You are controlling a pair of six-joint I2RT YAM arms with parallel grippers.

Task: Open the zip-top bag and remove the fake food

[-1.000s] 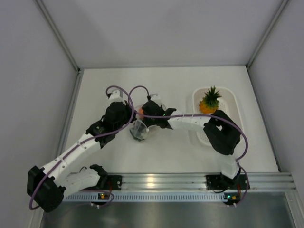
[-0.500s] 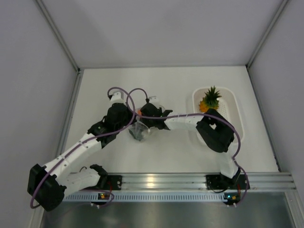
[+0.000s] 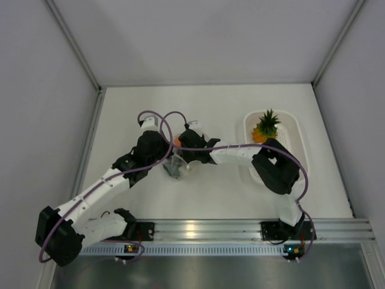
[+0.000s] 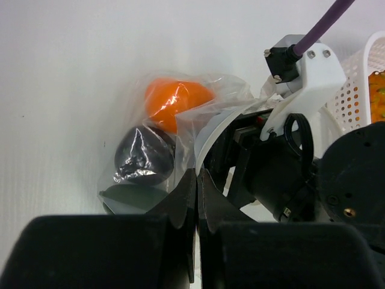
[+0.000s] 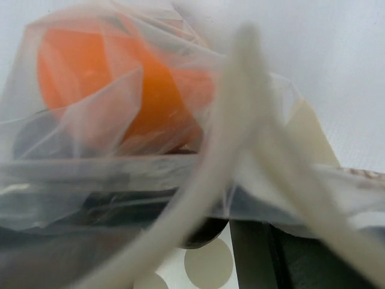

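White worktop (image 3: 150,198), walled on three sides, carries the zip-top bag (image 4: 180,123) at its middle, with an orange fruit (image 4: 174,101) and a dark round piece (image 4: 144,155) inside. The left hand (image 4: 197,198) is clamped on the bag's edge. The right hand (image 3: 182,155) is at its mouth; apart or together, I cannot tell. Emptying seems under way: next, reach for the fruit. The pineapple (image 3: 264,128) sits in the basket (image 3: 299,135) by the right edge, and open room lies behind the bag.

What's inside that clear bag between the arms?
In the bag: an orange fruit, a dark round piece and a green piece, partly hidden by the left gripper. Anything beneath is covered.
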